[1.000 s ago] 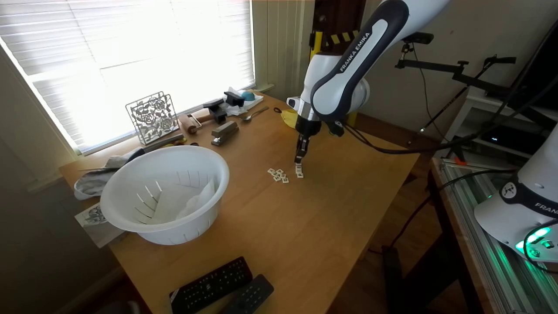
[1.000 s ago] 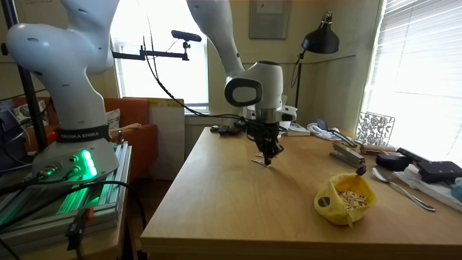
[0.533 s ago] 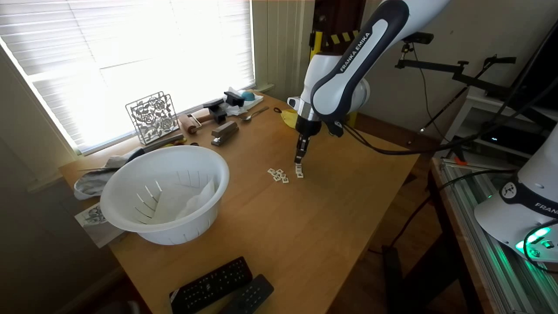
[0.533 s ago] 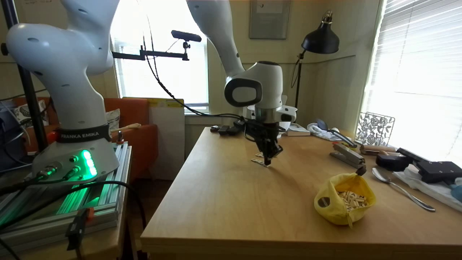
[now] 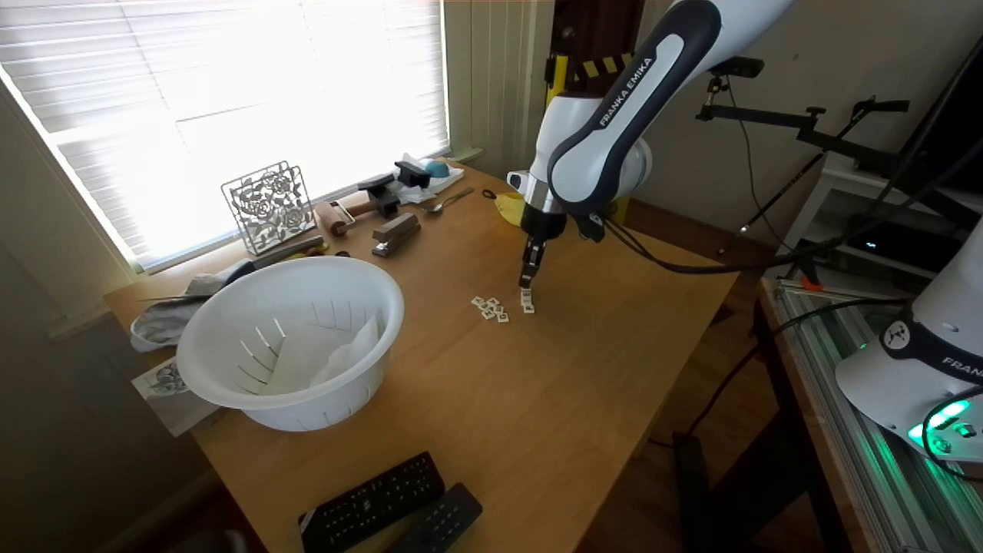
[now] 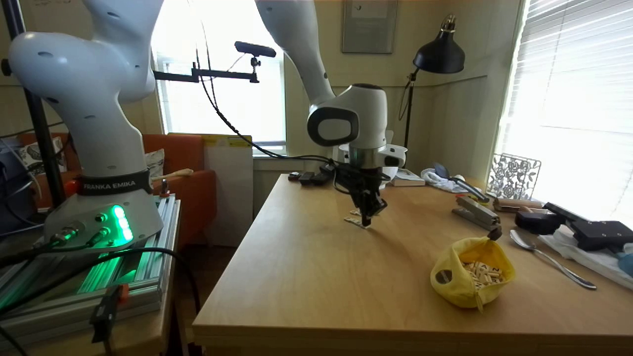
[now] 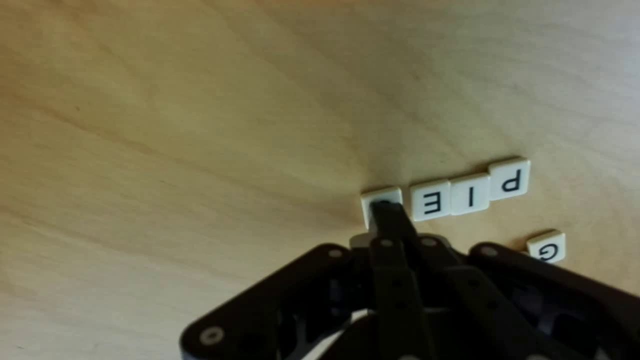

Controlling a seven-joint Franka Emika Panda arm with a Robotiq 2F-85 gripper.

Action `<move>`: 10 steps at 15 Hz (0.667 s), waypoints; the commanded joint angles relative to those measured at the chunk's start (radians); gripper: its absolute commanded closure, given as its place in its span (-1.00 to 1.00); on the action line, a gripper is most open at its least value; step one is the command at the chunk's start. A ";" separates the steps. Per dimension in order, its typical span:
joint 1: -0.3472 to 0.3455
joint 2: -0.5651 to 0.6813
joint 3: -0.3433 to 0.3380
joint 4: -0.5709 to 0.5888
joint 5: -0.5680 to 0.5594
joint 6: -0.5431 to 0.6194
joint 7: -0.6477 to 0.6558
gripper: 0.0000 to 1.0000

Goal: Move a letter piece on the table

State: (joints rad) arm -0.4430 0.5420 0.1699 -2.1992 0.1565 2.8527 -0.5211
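My gripper (image 7: 391, 212) is shut, its fingertips together over a white letter piece (image 7: 381, 194) at the left end of a row in the wrist view. They cover most of that piece and its letter; whether they press on it I cannot tell. A narrow gap separates it from the E piece (image 7: 430, 200), which touches the I piece (image 7: 470, 194). The P piece (image 7: 510, 179) adjoins that, slightly offset. Lower right lies a G piece (image 7: 547, 246). In an exterior view, several loose pieces (image 5: 490, 309) lie beside the row on the light-brown table (image 5: 476, 392).
A large white bowl (image 5: 230, 388) and two black remotes (image 5: 376, 499) stand on the table. A stapler (image 5: 396, 233) is towards the window. In an exterior view, a yellow bag (image 6: 457, 287) of letter pieces and a spoon (image 6: 554, 262) lie near the front right.
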 commanded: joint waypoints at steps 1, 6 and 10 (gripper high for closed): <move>0.004 -0.009 -0.002 -0.036 -0.003 0.000 0.020 1.00; 0.005 -0.012 -0.002 -0.043 -0.002 0.002 0.022 1.00; 0.006 -0.007 -0.001 -0.042 0.000 0.011 0.022 1.00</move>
State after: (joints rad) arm -0.4418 0.5319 0.1700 -2.2168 0.1564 2.8528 -0.5172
